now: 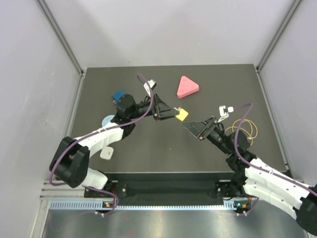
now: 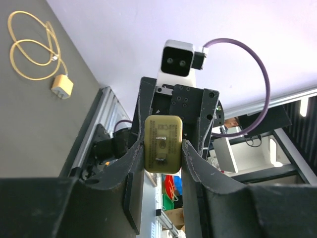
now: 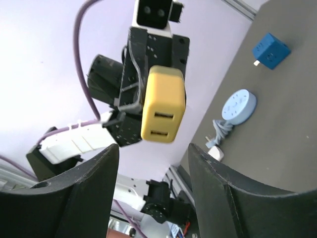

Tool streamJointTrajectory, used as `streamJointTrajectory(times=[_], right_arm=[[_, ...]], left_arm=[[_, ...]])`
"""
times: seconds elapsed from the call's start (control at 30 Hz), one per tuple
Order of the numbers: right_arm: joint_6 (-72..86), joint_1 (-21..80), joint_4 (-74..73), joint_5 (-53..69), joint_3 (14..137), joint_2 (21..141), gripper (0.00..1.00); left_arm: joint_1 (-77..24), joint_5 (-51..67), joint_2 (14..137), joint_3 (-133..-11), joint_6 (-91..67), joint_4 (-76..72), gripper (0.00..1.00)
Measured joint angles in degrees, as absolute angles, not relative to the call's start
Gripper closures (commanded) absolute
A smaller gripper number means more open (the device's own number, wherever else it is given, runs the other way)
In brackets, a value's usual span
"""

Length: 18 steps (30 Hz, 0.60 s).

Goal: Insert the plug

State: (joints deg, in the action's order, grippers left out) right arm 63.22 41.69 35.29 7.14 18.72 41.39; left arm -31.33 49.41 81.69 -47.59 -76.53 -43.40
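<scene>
- Left gripper (image 1: 176, 114): pinches a yellow rectangular plastic charger block (image 3: 163, 104) by its sides, above the dark table (image 1: 148, 153). The block's two-slot face points out past the fingertips, probably so a plug can reach it.
- Right gripper (image 3: 153, 156): jaws spread and empty, facing that slotted face from just in front of it.
- Looped yellow cable (image 1: 246, 130): lies on the table behind the right gripper, untouched. The plug is not yet inserted.

Yellow rounded-rectangular plastic charger plug (image 2: 162, 144): clamped at its two sides between the fingertips of the left gripper (image 1: 174, 114), raised clear of the table. Two flat metal prongs facing back toward that wrist. Two slot ports on the opposite face, turned toward the parted right gripper (image 1: 190, 127), just ahead, apart.
</scene>
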Motion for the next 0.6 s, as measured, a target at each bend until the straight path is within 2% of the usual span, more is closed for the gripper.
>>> streamJointTrajectory(times=[0.13,0.27,0.43,0.57,0.6], right_arm=[[64.6,41.4,38.6,6.8,18.7,42.9,0.46],[66.7,41.1,42.9,6.2,18.5,45.4,0.58],[67.8,41.1,46.0,5.9,18.4,46.4,0.59],[68.2,41.1,46.9,5.3,18.4,46.5,0.65],[68.2,41.1,47.0,5.2,18.4,46.5,0.7]], left_arm=[[-32.9,48.6,82.1,-46.1,-79.5,-48.4,1.0],[-34.1,48.1,82.6,-45.4,-81.6,-52.6,1.0],[-34.2,47.7,83.3,-44.5,-83.8,-56.4,1.0],[-34.3,47.5,83.3,-43.9,-84.2,-57.6,1.0],[-34.3,47.4,83.3,-43.6,-84.3,-58.1,1.0]])
